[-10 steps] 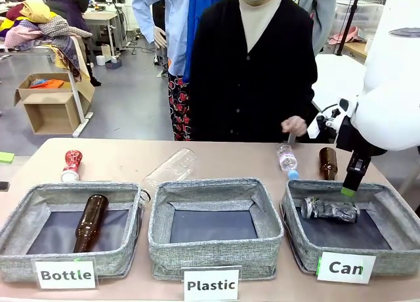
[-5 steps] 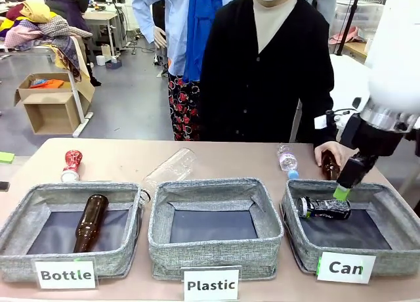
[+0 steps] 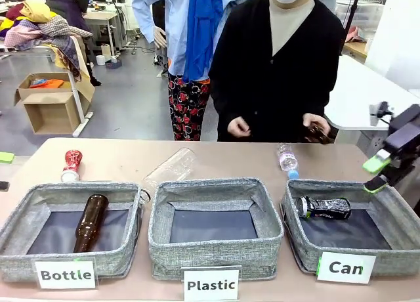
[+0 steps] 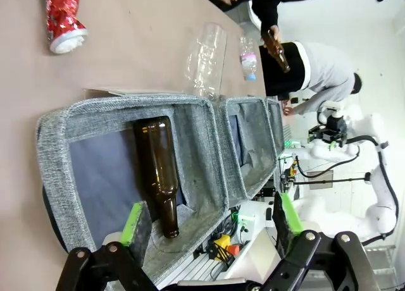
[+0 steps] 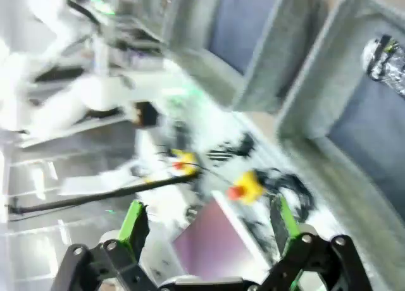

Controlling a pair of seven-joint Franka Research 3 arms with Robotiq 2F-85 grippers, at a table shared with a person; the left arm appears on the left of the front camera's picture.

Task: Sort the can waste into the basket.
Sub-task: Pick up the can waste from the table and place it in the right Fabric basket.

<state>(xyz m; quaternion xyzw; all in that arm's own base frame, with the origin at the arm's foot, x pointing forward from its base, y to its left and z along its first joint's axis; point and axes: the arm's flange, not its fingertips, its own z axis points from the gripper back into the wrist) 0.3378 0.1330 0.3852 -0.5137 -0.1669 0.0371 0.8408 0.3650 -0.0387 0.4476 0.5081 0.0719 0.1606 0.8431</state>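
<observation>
The black crushed can (image 3: 321, 207) lies on its side on the dark floor of the grey basket labelled "Can" (image 3: 293, 231). In the blurred right wrist view this can (image 5: 383, 57) shows at the top right inside the basket (image 5: 316, 95). My right gripper (image 3: 377, 172) hangs open beyond the basket's far right corner, holding nothing. The shiny red can (image 3: 71, 164) lies on the table behind the "Bottle" bin, also seen as the red can (image 4: 63, 16) from the left wrist. My left gripper (image 4: 212, 218) is open and empty beside that bin.
A brown bottle (image 3: 90, 222) lies in the "Bottle" bin (image 3: 20, 216). The "Plastic" bin (image 3: 216, 249) stands in the middle. A clear plastic bottle (image 3: 169, 169) and a small one (image 3: 287, 161) lie behind the bins. The person's hand (image 3: 319, 128) holds a brown bottle.
My right gripper has pulled up and to the right, away from the "Can" basket, leaving the black can lying inside. The person has lifted the brown bottle off the table.
</observation>
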